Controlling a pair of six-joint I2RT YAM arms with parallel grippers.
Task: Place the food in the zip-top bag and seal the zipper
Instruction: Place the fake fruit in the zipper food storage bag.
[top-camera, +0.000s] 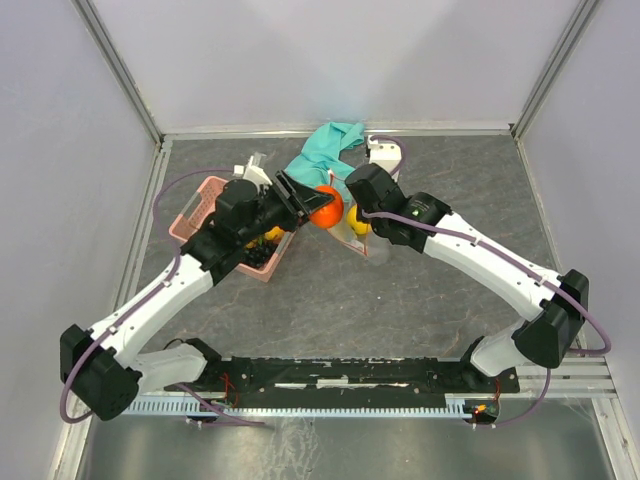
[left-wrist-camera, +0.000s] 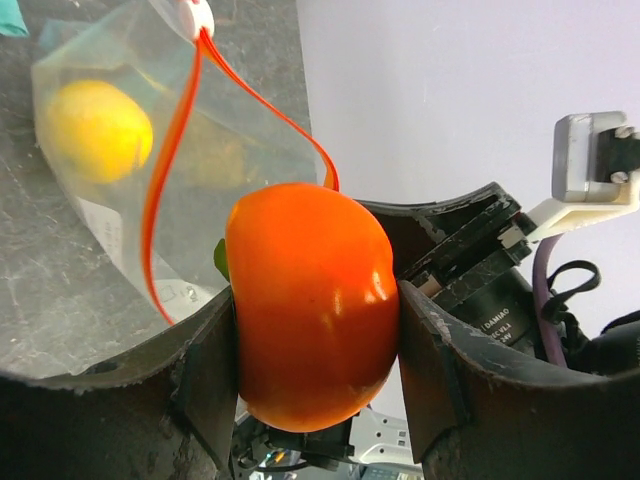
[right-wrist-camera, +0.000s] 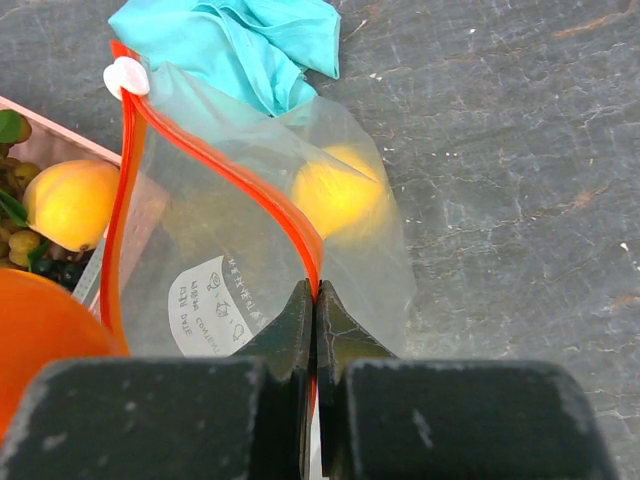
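- left hand (left-wrist-camera: 318, 345): clamped on orange fruit (left-wrist-camera: 300, 270), one finger on each side, fruit off the worktop (right-wrist-camera: 500, 150)
- orange fruit is glossy and round, with a bit of green leaf at its 9 o'clock edge in the left wrist view
- right hand (right-wrist-camera: 316, 298): fingers pressed together on the zipper (right-wrist-camera: 215, 175), pinching one lip of the mouth only
- zip-top bag (right-wrist-camera: 250, 240): clear, held up by its mouth in the right hand, about mid-worktop in the top view, at 12 o'clock from the arm bases
- mouth is open, the two red-orange strips parted into a loop; the other lip runs free at 9 o'clock of the pinched one in the right wrist view
- white slider (right-wrist-camera: 125, 77) sits at the far end of the zipper, where the strips meet
- yellow fruit (right-wrist-camera: 335, 190) is already inside the bag, near its closed end
- orange fruit sits right at the mouth, at 9 o'clock of the bag in the top view; cannot tell if it touches the strip
- pink basket (top-camera: 205, 205): at 9 o'clock of the bag, just beside it, partly under the left arm
- in the basket: a peach-yellow fruit (right-wrist-camera: 70, 203) and small berries (right-wrist-camera: 15, 240) with green leaves
- teal cloth (right-wrist-camera: 240, 40): crumpled at 12 o'clock of the bag, touching its far edge
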